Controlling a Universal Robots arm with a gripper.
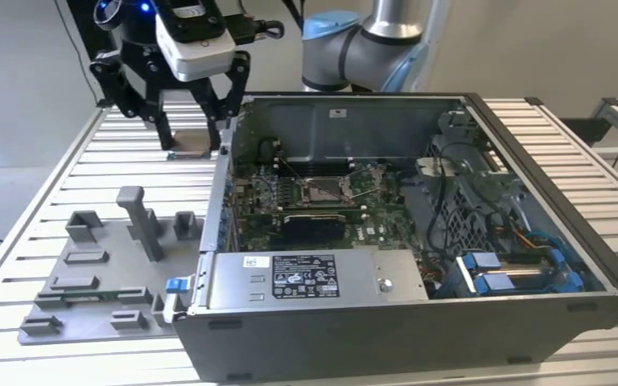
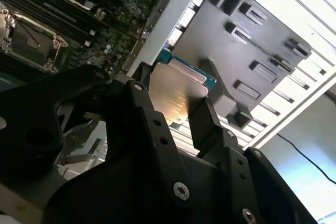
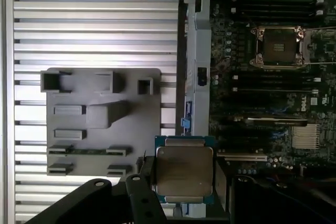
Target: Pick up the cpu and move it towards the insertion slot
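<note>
CPU point(image 3: 184, 170), silvery top up and green rim showing, is clamped by its edges between the black fingers of the gripper point(image 3: 184, 174), as both wrist views show; in the second wrist view the cpu point(image 2: 177, 94) juts out past the fingertips. In the exterior view the gripper point(image 1: 193, 137) hangs above the slatted table point(image 1: 62, 161), just outside the wall of the open computer case point(image 1: 417, 322), near its far corner. The insertion slot point(image 1: 323, 190), a square metal-framed socket with its wire lever, sits well apart inside the case; in the first wrist view the insertion slot point(image 3: 279, 46) lies beyond the case wall from the chip. A grey plastic tray point(image 1: 100, 273) with posts lies on the table beside the case. The hold looks narrow, on thin edges only, so a jolt could likely tilt or drop the chip. Crossing low, chip or fingers could strike the case wall; a skewed arrival could harm the socket's pins.
</note>
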